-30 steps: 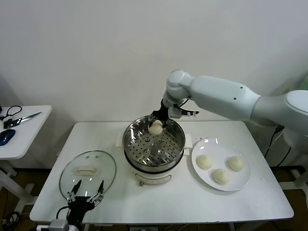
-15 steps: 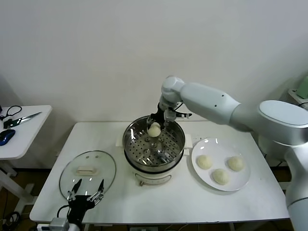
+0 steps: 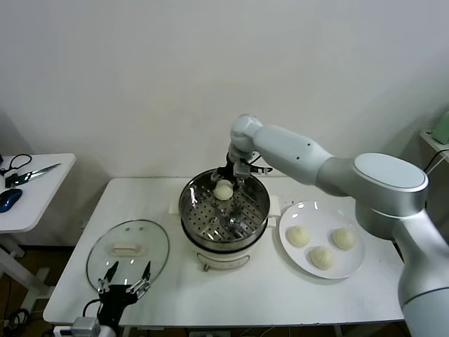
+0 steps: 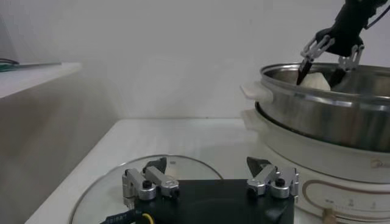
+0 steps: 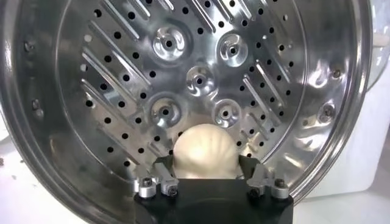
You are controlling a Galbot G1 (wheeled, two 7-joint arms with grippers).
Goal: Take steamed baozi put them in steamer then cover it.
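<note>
A robot with a smooth, glossy white right arm built of rounded, bulbous segments, ending in a small black right gripper with silver screw-studded finger mounts, while the left gripper is black too, with thin dark fingers and a black cable.

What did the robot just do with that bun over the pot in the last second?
The right end effector carried the bun a little left and down into the steamer, at the far side of its tray, and its jaws now stand apart around the bun. The three buns on the plate, the lid and the left end effector stayed put.
</note>
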